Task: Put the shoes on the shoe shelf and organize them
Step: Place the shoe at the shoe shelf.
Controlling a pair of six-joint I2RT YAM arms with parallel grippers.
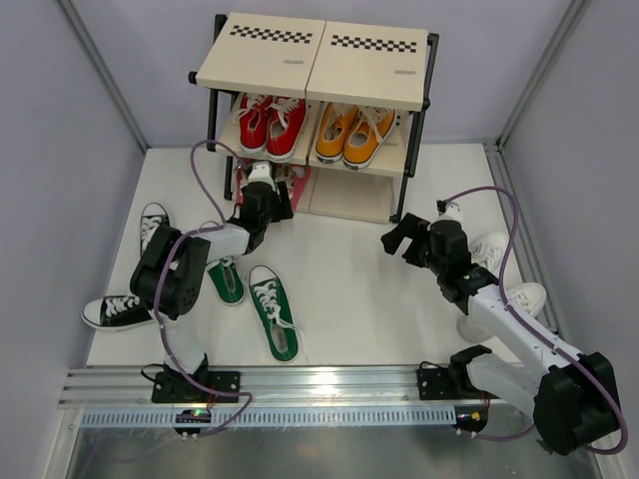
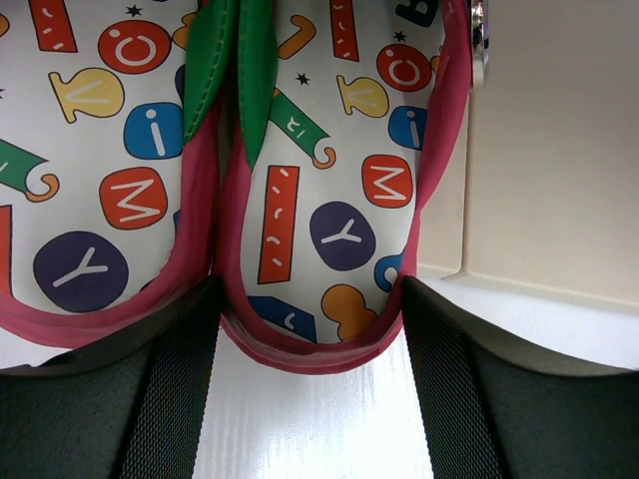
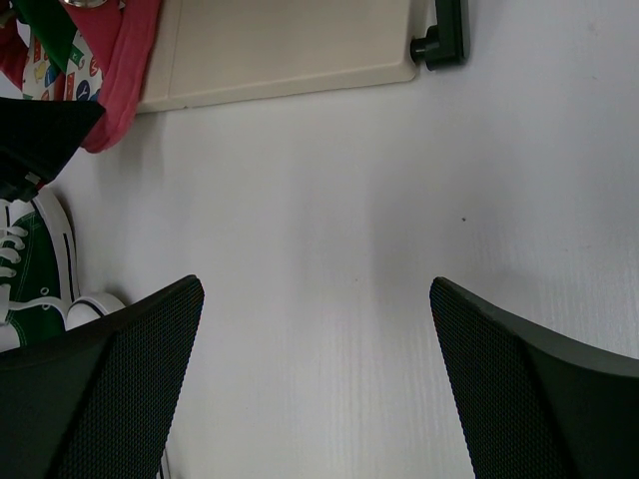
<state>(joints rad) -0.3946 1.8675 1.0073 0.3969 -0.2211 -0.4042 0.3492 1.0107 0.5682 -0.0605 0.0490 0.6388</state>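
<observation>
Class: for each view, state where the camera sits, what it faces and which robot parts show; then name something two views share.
Top external: above and behind the bases, looking down at the shelf and table; left arm and right arm show.
Left wrist: on the left arm, facing the flip-flops; the left gripper flanks one heel.
Right wrist: on the right arm, facing bare table; the open right gripper shows.
Shared: both wrist views show the flip-flops.

A red lace-up pair (image 1: pixel 270 125) sits just left of an orange lace-up pair (image 1: pixel 354 132), above the white table (image 1: pixel 349 284).
</observation>
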